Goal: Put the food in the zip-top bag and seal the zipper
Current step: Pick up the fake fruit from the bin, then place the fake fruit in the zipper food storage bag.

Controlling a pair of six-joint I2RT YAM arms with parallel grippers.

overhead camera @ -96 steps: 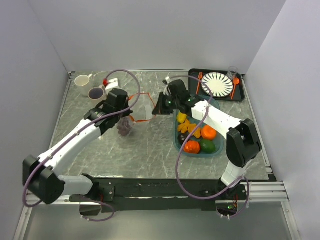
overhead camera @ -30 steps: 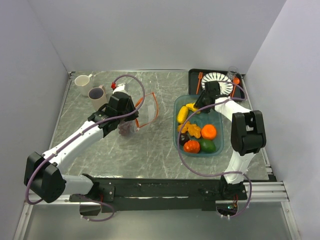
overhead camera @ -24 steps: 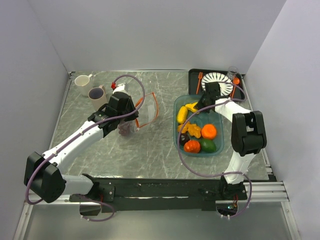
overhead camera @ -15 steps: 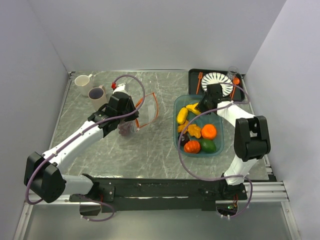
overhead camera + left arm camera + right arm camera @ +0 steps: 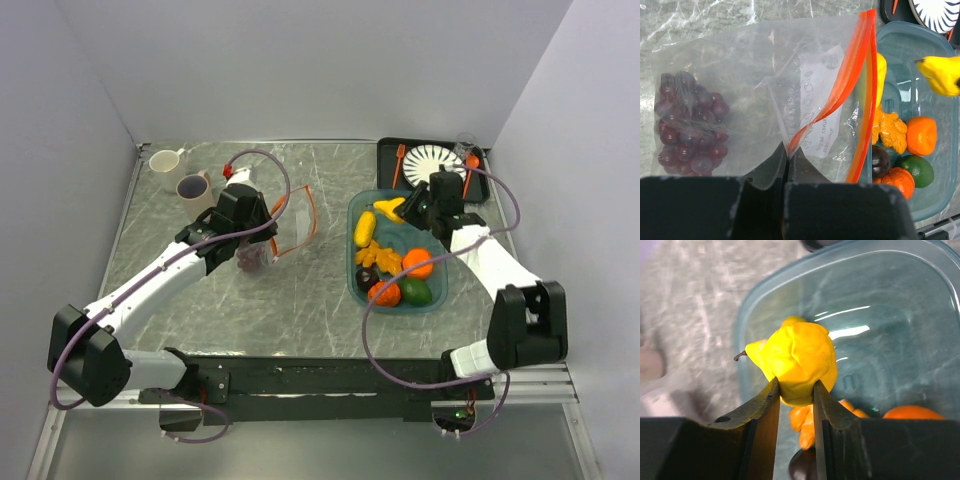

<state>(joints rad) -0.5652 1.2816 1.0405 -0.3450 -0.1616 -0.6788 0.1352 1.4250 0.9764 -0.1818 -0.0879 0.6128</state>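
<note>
- Zip-top bag [image 5: 288, 222], top view: is held up off the worktop [image 5: 200, 300] at the tip of the left pincer [image 5: 268, 238]. Its mouth gapes, and the zipper [image 5: 313, 215] bows open on the side away from that pincer, toward the teal tray [image 5: 405, 237].
- The grapes [image 5: 248, 258] sit inside the bag, just beside the left pincer.
- Top view, right pincer [image 5: 408, 208]: over the tray's far end, closed on a yellow toy fruit [image 5: 390, 208] and well apart from the bag.
- In the tray on the pincer's near side are a yellow oblong piece [image 5: 365, 227], an orange [image 5: 417, 264], a red-orange piece [image 5: 384, 293] and a green one [image 5: 416, 292].
- Left wrist view: the jaws are pressed together, pinching the clear film just below where the zipper's two strips part. The grapes are bunched in the bag's closed end, left of the pincer. The tray with the remaining food lies beyond the zipper to the right.
- Right wrist view: the jaws are partly closed, squeezing the yellow fruit from both sides. A short dark stem sticks out to the left. The tray floor is beneath the fruit, with orange pieces below the fingertips.
</note>
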